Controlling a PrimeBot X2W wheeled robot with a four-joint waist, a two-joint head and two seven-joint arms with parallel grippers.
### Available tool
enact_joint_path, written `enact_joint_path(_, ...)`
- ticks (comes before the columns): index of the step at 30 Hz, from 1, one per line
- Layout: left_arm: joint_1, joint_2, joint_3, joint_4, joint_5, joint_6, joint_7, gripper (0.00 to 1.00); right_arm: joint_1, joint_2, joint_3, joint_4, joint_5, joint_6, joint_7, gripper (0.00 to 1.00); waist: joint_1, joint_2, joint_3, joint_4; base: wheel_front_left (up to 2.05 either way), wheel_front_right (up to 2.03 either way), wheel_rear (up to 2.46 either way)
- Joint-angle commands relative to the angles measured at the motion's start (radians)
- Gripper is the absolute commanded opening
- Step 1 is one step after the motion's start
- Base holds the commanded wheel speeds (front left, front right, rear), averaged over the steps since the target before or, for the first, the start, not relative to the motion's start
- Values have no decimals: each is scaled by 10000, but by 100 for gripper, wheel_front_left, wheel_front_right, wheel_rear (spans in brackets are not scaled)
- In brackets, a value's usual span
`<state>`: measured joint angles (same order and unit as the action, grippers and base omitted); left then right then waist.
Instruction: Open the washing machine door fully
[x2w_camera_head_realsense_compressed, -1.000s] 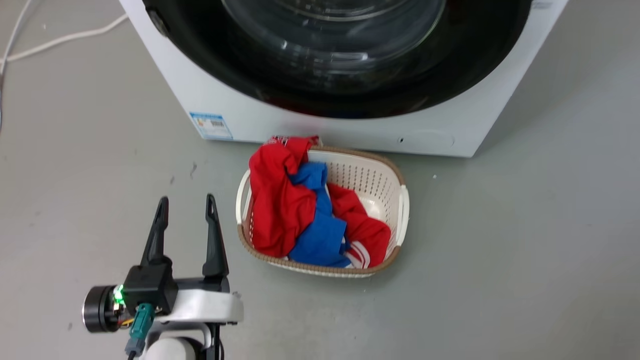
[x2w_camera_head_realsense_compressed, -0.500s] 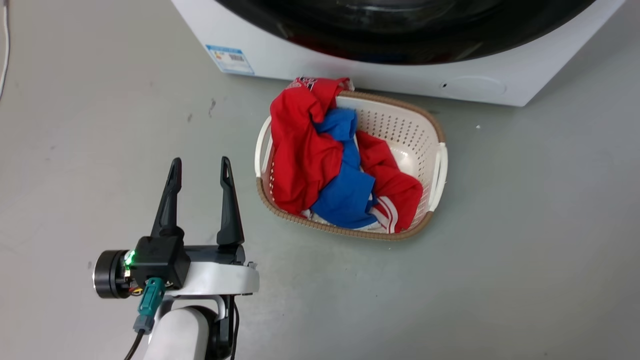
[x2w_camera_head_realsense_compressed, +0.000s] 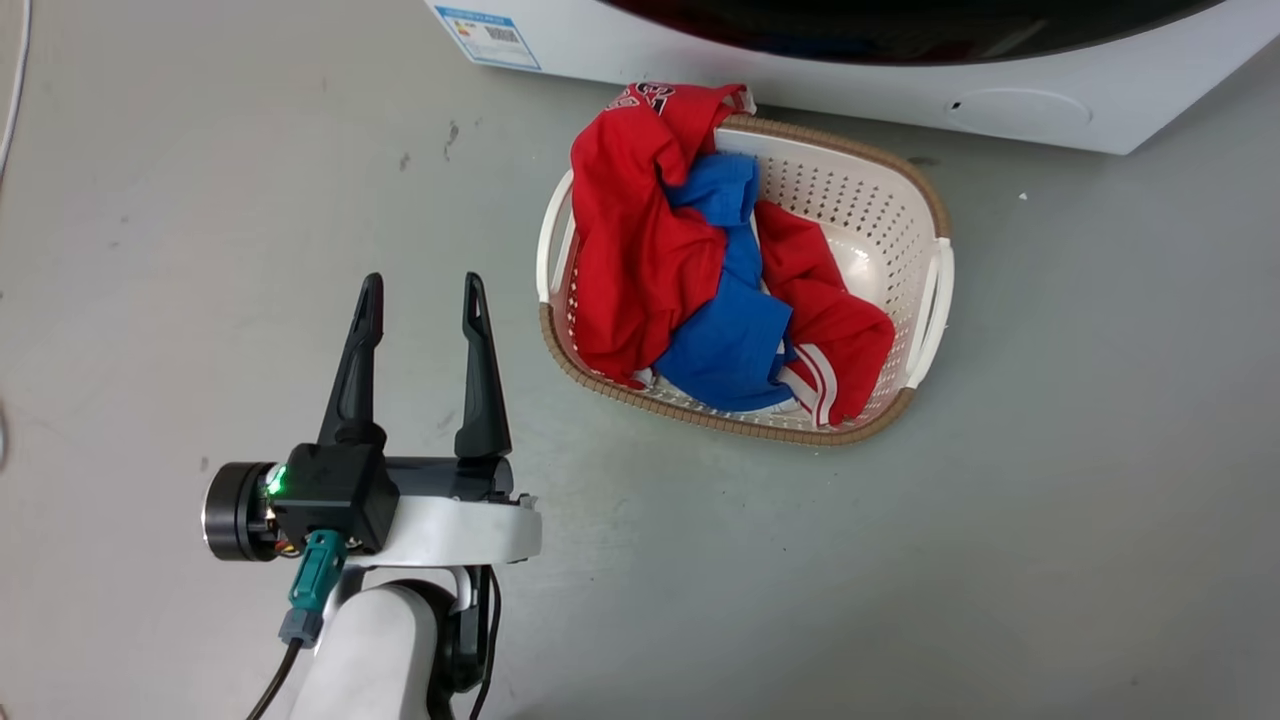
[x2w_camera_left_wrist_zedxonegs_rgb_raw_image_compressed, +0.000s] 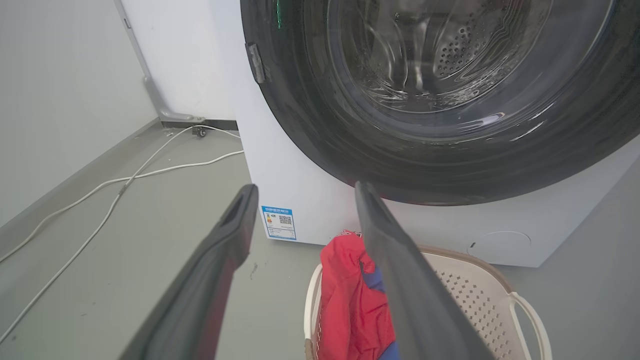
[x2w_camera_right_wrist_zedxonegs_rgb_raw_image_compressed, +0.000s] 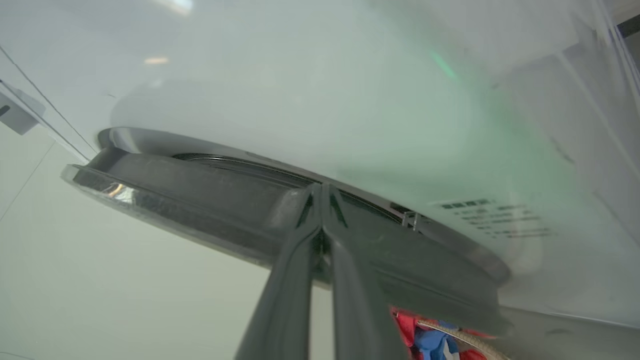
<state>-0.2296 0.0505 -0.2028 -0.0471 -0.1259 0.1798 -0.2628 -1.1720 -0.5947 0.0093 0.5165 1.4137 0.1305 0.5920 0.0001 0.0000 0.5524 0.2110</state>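
Note:
The washing machine (x2w_camera_head_realsense_compressed: 800, 70) is a white box at the top of the head view, with a dark strip of the washing machine door (x2w_camera_head_realsense_compressed: 900, 20) above its base. In the left wrist view the round black door (x2w_camera_left_wrist_zedxonegs_rgb_raw_image_compressed: 450, 165) with its glass bowl (x2w_camera_left_wrist_zedxonegs_rgb_raw_image_compressed: 425, 60) stands slightly ajar from the white front. My left gripper (x2w_camera_head_realsense_compressed: 422, 285) hovers open and empty over the floor, left of the basket, well short of the machine. In the right wrist view my right gripper (x2w_camera_right_wrist_zedxonegs_rgb_raw_image_compressed: 320, 187) is shut, its tips against the door's dark rim (x2w_camera_right_wrist_zedxonegs_rgb_raw_image_compressed: 200, 185), seen edge-on under the white front (x2w_camera_right_wrist_zedxonegs_rgb_raw_image_compressed: 300, 100).
A white laundry basket (x2w_camera_head_realsense_compressed: 925, 200) holding red and blue clothes (x2w_camera_head_realsense_compressed: 640, 230) sits on the grey floor right before the machine. White cables (x2w_camera_left_wrist_zedxonegs_rgb_raw_image_compressed: 125, 180) run along the floor to the machine's left, near the wall. A blue label (x2w_camera_head_realsense_compressed: 490, 25) marks the machine's lower left corner.
The head camera has tipped downward, so the machine and basket slid up the picture and most of the door left it. The left gripper stays open in the same pose.

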Motion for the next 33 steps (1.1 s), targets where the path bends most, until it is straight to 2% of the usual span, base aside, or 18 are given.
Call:
enact_joint_path(1,-123,-2,-23,-33,-17,56,-32,100,-151,74,52,65,-62,4,73,0,-1,0,63,46,0,0,0)
enact_joint_path(8,-275,-2,-182,-16,-116,125,-32,100,-360,104,383,142,-369,4,588,0,-1,0,286,150,0,0,0)
enact_joint_path(15,-216,-2,-98,65,-93,147,-32,100,523,117,436,-323,-249,4,1062,0,-1,0,146,56,0,0,0)
enact_joint_path(33,-28,-2,209,196,207,-145,-32,100,3585,807,866,-2941,202,17,1262,0,-1,0,-462,-644,0,0,0)
